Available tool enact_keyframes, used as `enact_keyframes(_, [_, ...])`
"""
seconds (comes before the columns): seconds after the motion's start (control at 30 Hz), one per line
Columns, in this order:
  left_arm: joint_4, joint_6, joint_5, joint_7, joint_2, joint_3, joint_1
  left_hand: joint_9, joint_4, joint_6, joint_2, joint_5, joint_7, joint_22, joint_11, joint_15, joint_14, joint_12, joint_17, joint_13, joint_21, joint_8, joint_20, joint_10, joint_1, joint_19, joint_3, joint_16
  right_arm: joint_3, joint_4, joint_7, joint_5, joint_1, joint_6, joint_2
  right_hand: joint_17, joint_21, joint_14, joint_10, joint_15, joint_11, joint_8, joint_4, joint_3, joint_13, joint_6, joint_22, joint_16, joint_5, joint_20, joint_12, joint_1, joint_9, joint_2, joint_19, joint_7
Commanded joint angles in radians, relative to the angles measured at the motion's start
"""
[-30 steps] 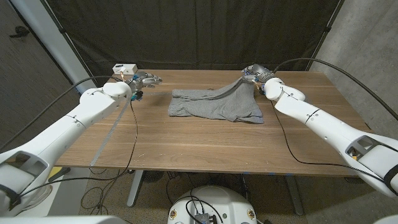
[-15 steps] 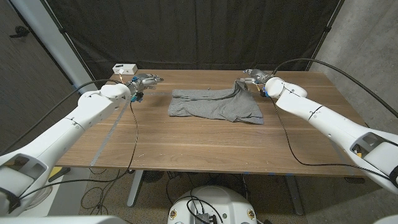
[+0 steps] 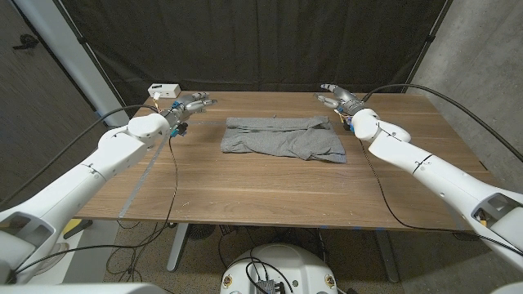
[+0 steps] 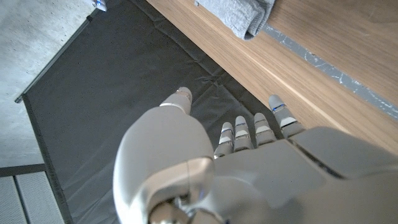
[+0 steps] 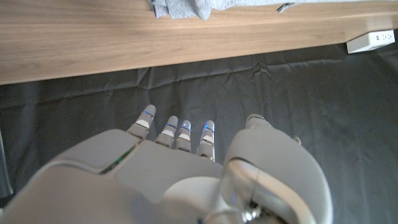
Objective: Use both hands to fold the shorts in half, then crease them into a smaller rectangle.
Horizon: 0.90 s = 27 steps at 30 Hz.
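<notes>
Shorts point(image 3: 283, 138) lie folded between two empty hands.

The shorts point(image 3: 283, 139) are soft, matt grey knit cloth, rumpled along the far edge. They lie on a table point(image 3: 270, 184) of smooth brown wood with a satin grain. Behind the table hangs a backdrop point(image 3: 261, 41) of matt black fabric, creased. Both hands, left point(image 3: 189, 104) and right point(image 3: 337, 95), are silver-grey with metallic-looking fingers.

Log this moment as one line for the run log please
shorts: folded, lying flat on table | left hand: open, apart from shorts | right hand: open, holding nothing
</notes>
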Motion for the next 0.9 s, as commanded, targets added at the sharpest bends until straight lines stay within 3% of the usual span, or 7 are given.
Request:
enact_keyframes(0.03, [-0.063, -0.077, 0.067, 0.013, 0.053, -0.008, 0.061, 0.001, -0.006, -0.019, -0.003, 0.001, 0.000, 0.001, 0.002, -0.001, -0.018, 0.006, -0.001, 0.002, -0.006, 0.006, -0.007, -0.018, -0.011, -0.014, -0.003, -0.003, 0.019, -0.105, -0.146, -0.091, -0.107, -0.033, -0.015, -0.006, -0.001, 0.000, 0.013, -0.017, -0.005, 0.009, -0.002, 0.019, 0.000, 0.014, -0.001, 0.011, 0.009, -0.009, 0.007, -0.002, 0.001, 0.010, 0.007, 0.003])
enact_keyframes(0.17, [-0.095, -0.097, 0.107, 0.035, 0.081, -0.015, 0.092, 0.001, -0.005, -0.032, -0.033, -0.004, -0.016, 0.000, -0.009, -0.022, -0.046, 0.013, -0.004, 0.001, -0.014, 0.011, -0.037, -0.041, -0.044, -0.035, -0.033, 0.002, 0.015, -0.156, -0.171, -0.134, -0.147, -0.056, -0.032, -0.013, 0.001, 0.010, 0.019, -0.020, -0.004, 0.008, -0.009, 0.032, -0.003, 0.016, -0.001, 0.014, 0.009, -0.009, 0.009, 0.002, 0.000, 0.009, 0.020, 0.005])
enact_keyframes(0.3, [-0.128, -0.105, 0.152, 0.063, 0.103, -0.021, 0.120, 0.000, 0.005, -0.034, -0.067, -0.001, -0.020, -0.002, -0.013, -0.027, -0.054, 0.021, -0.004, 0.000, -0.019, 0.016, -0.044, -0.048, -0.091, -0.043, -0.072, 0.010, 0.018, -0.186, -0.173, -0.150, -0.174, -0.068, -0.038, -0.022, 0.003, 0.024, 0.029, -0.019, -0.008, 0.008, -0.014, 0.044, -0.006, 0.022, -0.002, 0.019, 0.009, -0.011, 0.013, 0.004, 0.000, 0.005, 0.038, 0.006])
enact_keyframes(0.6, [-0.194, -0.104, 0.267, 0.121, 0.143, -0.030, 0.169, -0.001, 0.008, -0.031, -0.117, 0.007, -0.043, -0.005, -0.045, -0.055, -0.051, 0.027, -0.005, 0.000, -0.024, 0.018, -0.055, -0.047, -0.134, -0.045, -0.115, 0.016, 0.005, -0.237, -0.163, -0.210, -0.210, -0.121, -0.045, -0.032, 0.001, 0.028, 0.039, -0.026, -0.009, 0.010, -0.020, 0.058, -0.009, 0.033, -0.002, 0.018, 0.008, -0.013, 0.015, 0.005, 0.000, 0.003, 0.044, 0.006])
enact_keyframes(0.77, [-0.214, -0.103, 0.315, 0.123, 0.159, -0.030, 0.179, -0.001, 0.005, -0.049, -0.150, 0.019, -0.080, -0.007, -0.070, -0.087, -0.075, 0.028, -0.008, -0.001, -0.033, 0.014, -0.090, -0.055, -0.155, -0.055, -0.144, 0.009, -0.001, -0.248, -0.183, -0.241, -0.233, -0.125, -0.043, -0.037, -0.001, 0.034, 0.043, -0.031, -0.008, 0.011, -0.021, 0.064, -0.010, 0.039, -0.003, 0.019, 0.007, -0.017, 0.015, 0.005, 0.000, 0.001, 0.048, 0.003])
enact_keyframes(0.8, [-0.216, -0.105, 0.323, 0.122, 0.161, -0.030, 0.180, -0.002, 0.004, -0.049, -0.152, 0.021, -0.081, -0.007, -0.072, -0.088, -0.077, 0.027, -0.009, -0.001, -0.033, 0.014, -0.104, -0.057, -0.155, -0.052, -0.146, 0.008, -0.004, -0.246, -0.193, -0.251, -0.237, -0.121, -0.043, -0.039, -0.001, 0.035, 0.042, -0.032, -0.009, 0.011, -0.022, 0.066, -0.011, 0.039, -0.003, 0.019, 0.007, -0.021, 0.015, 0.005, 0.000, 0.001, 0.049, 0.003])
enact_keyframes(0.9, [-0.219, -0.101, 0.347, 0.113, 0.167, -0.026, 0.178, -0.002, -0.002, -0.055, -0.155, 0.027, -0.094, -0.010, -0.091, -0.103, -0.083, 0.026, -0.011, -0.002, -0.029, 0.015, -0.135, -0.065, -0.153, -0.032, -0.152, 0.008, -0.012, -0.255, -0.175, -0.270, -0.240, -0.135, -0.047, -0.060, 0.003, 0.048, 0.050, -0.044, -0.005, 0.007, -0.030, 0.084, -0.016, 0.041, -0.003, 0.018, 0.004, -0.095, 0.014, 0.004, -0.001, -0.006, 0.083, 0.006])
